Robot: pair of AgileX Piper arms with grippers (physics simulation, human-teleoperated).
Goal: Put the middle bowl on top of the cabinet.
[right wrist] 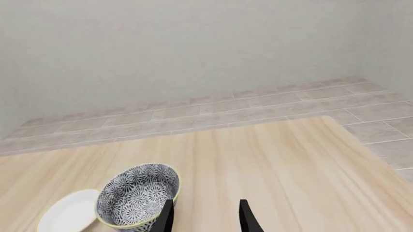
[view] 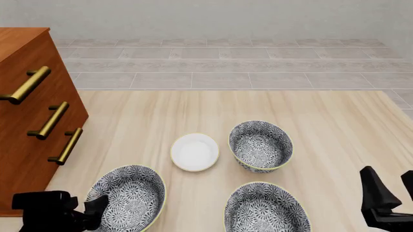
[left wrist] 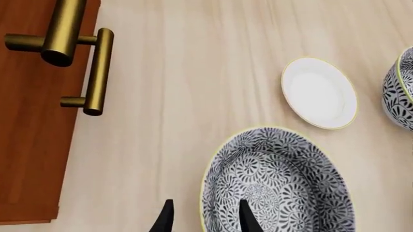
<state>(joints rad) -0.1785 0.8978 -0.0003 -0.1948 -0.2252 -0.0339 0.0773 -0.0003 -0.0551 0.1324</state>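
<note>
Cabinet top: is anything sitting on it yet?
Only a corner of the cabinet top shows in the front view, and that part is bare wood. The rest runs out of frame, so it cannot be checked. All three patterned bowls sit on the table.

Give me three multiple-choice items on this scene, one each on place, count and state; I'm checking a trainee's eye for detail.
1. Where does the white dish sit?
A. on the cabinet
B. on the table among the bowls
C. inside a bowl

2. How many patterned bowls show in the front view?
A. two
B. three
C. four

3. What is the left gripper doing?
A. open, one finger either side of a bowl's rim
B. shut on the dish
C. pulling a cabinet handle

Answers: 1 B, it lies flat on the table between the left bowl and the far bowl. 2 B, those two plus the near bowl. 3 A, the left wrist view shows its fingers apart across the rim.
</note>
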